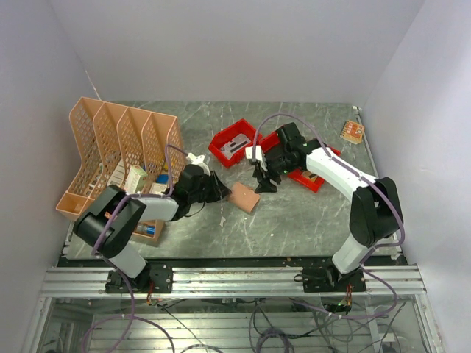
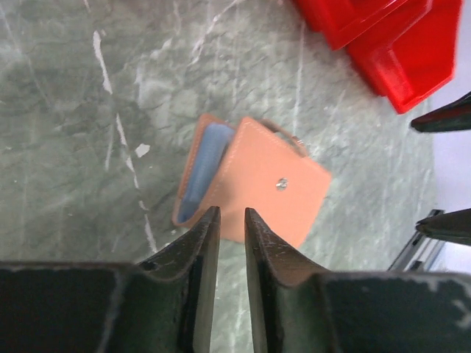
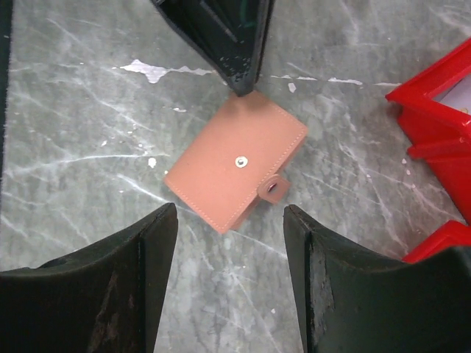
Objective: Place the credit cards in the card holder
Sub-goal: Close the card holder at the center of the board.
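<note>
On the bench [image 1: 294,220] between my arms lay the card holder [image 1: 243,197], which I judged light, soft and flat, best pinched at an edge. Both empty, my left fingers [image 2: 202,250] stood barely parted and my right fingers [image 3: 140,265] spread wide.

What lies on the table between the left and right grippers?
The tan card holder lies flat between the left gripper and the right gripper; nothing else is there. The top view shows it best.

Left arm [image 1: 154,208] and right arm [image 1: 346,173]: black joints, white link covers, lilac cable [image 1: 399,220] looped alongside each. Left gripper [image 2: 231,215] and right gripper [image 3: 228,212]: matte black tapered fingers, edges scuffed and speckled pale grey.
</note>
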